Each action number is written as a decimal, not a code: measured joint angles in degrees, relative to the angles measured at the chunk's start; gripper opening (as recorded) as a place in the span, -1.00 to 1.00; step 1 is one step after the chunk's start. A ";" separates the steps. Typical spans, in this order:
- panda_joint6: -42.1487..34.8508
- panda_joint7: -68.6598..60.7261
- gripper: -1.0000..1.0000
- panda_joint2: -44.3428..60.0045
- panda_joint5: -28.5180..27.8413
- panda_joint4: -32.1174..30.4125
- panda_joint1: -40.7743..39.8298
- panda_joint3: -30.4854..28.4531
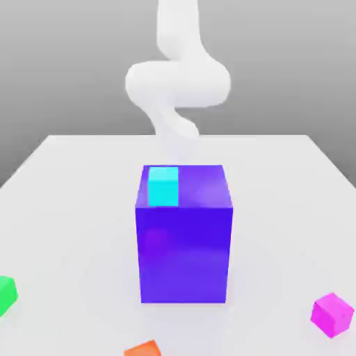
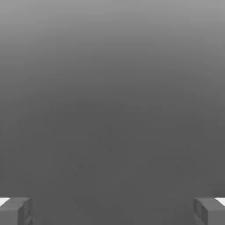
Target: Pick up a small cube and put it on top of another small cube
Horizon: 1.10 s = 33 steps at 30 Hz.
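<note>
An orange cube (image 1: 143, 348) sits at the exterior view's bottom edge, the pink cube (image 1: 332, 314) at lower right and the green cube (image 1: 5, 294) at lower left. Mid-frame stands a blue box (image 1: 184, 236) topped by a cyan block (image 1: 164, 185), the white arm (image 1: 177, 80) behind. The gripper (image 2: 112, 211) is wide open, holding nothing.

The exterior view looked down across the surface (image 1: 76, 201) toward the arm (image 1: 177, 83); the hand view faced blank grey past its tool (image 2: 112, 211).
</note>
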 joint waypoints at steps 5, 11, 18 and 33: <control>3.60 0.98 0.00 10.66 -0.66 -0.60 1.38 3.73; 7.80 2.86 0.00 23.06 -2.45 -1.31 3.25 8.13; 12.60 6.16 0.00 37.72 -6.11 -2.10 6.65 12.55; 26.51 14.37 -1.00 68.65 -15.97 -1.11 18.17 10.05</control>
